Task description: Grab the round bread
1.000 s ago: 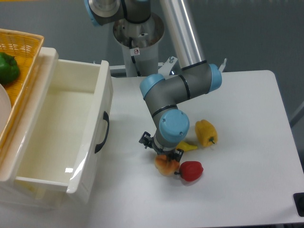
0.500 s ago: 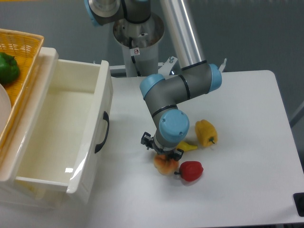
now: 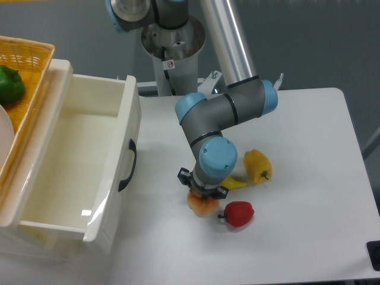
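The round bread (image 3: pixel 201 205) is a small pale orange bun on the white table, just left of the red pepper (image 3: pixel 238 213). My gripper (image 3: pixel 202 194) hangs straight over the bun, its wrist hiding the bun's upper part. The dark fingers (image 3: pixel 184 176) sit on either side of the bun's top. The jaws look closed in on the bun, but the wrist hides the contact.
A yellow pepper (image 3: pixel 257 165) lies right of the wrist, with a small yellow piece (image 3: pixel 236 183) beside it. An open white drawer (image 3: pixel 71 160) stands to the left, with a wicker basket (image 3: pixel 24 71) holding a green pepper (image 3: pixel 10 84) behind it.
The bun has shifted slightly left and away from the red pepper, as the gripper closed. The fingers have drawn closer around it.
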You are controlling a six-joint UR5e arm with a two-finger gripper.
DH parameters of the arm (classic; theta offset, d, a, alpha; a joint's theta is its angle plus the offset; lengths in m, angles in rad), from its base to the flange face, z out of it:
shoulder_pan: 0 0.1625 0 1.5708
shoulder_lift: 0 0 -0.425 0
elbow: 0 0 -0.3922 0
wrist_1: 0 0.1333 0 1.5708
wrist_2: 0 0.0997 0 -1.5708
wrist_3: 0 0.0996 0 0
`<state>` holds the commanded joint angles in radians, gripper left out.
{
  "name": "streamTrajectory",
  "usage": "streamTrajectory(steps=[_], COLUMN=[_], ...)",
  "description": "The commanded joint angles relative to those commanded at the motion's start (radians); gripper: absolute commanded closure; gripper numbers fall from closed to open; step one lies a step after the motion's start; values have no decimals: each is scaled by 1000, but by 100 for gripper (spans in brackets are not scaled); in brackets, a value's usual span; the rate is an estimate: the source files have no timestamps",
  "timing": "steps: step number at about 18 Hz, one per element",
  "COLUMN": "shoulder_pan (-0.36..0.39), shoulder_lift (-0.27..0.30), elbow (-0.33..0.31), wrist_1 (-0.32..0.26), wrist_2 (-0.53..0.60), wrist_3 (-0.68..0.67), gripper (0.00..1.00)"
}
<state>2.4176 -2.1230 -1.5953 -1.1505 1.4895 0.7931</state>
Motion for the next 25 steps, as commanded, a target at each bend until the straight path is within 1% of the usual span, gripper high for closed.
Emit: streamTrajectory(steps=[2, 4, 7, 12, 15, 18, 19, 22, 25], shoulder_pan=[0, 2, 3, 6, 8, 3, 0, -2, -2], shoulder_lift=[2, 2, 9, 21, 49, 87, 104, 141, 176], elbow=[0, 0, 5, 32, 34, 32, 32, 31, 29], wrist_1=[0, 0, -2, -11, -14, -35, -35, -60, -80], wrist_2=[0, 0, -2, 0, -3, -5, -5, -5, -5], wrist_3=[0, 0, 5, 8, 11, 18, 32, 110, 144], gripper=[89, 97, 97, 97, 97, 97, 97, 97, 97])
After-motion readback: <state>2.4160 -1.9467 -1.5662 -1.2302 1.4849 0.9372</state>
